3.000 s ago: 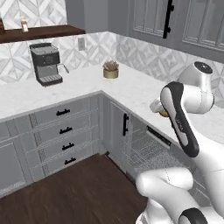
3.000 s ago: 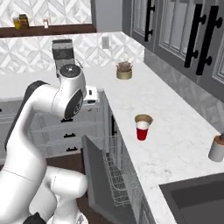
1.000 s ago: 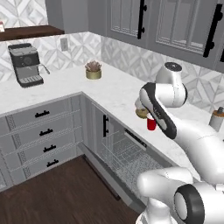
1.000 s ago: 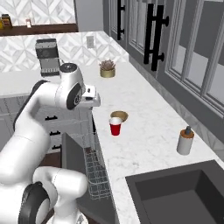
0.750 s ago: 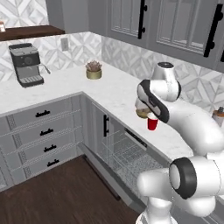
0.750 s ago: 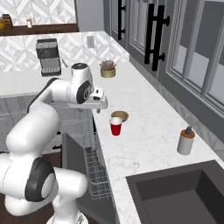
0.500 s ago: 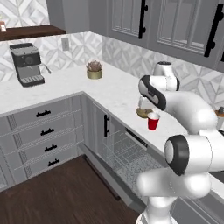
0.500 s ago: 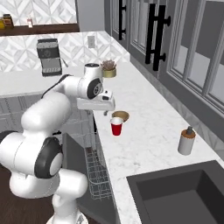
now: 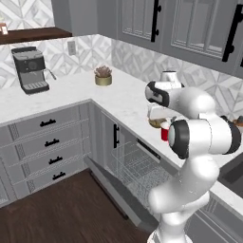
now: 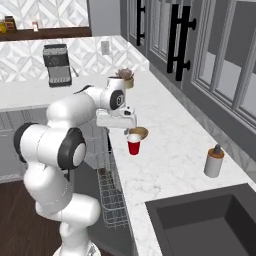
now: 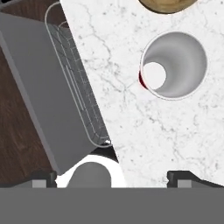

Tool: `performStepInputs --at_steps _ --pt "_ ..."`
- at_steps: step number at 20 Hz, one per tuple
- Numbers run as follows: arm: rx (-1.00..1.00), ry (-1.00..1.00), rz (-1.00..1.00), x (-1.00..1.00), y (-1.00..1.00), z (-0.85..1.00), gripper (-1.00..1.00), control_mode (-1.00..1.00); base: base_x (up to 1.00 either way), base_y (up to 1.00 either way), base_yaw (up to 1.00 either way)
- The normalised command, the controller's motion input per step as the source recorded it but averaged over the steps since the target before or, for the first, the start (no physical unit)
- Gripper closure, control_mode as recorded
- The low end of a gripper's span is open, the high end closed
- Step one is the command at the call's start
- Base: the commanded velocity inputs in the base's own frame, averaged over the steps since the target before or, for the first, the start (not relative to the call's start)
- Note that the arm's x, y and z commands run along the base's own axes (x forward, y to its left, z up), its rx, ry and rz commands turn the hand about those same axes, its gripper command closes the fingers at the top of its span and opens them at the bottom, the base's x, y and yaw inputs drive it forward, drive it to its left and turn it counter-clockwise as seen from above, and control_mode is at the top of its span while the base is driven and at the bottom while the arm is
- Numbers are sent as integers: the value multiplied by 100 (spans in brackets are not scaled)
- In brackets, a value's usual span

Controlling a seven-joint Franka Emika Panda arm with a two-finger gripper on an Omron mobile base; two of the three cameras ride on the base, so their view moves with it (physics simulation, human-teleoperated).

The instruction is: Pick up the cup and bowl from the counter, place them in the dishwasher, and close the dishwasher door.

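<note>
The red cup stands upright on the white marble counter, close to its front edge. The tan bowl sits just behind it. My gripper hangs open just above and slightly to the left of the cup, pointing down. From the hand view the cup shows its white inside, up and right of the gap between my fingertips; the bowl is cut by the top edge. Below the counter the dishwasher door lies dropped open, with the white wire rack pulled out.
A grey soap dispenser stands on the counter to the right, beside a dark sink. A potted plant and a coffee machine sit further back. Grey drawer cabinets are left of the dishwasher.
My arm has swung out over the counter, bringing the open hand from beside the base to just above the cup. Cup and bowl have not moved.
</note>
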Motion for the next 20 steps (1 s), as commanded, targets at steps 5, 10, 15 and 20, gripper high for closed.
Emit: performStepInputs --at_steps 5,10,15,20 --pt "0 2 0 6 -18 -37 -100 -100 0 0 0" --pt "0 0 0 27 -4 -28 -100 -100 0 0 0" --pt "0 0 1 43 -10 -25 -100 -100 0 0 0" --pt "0 0 2 50 -7 -20 -100 -100 0 0 0"
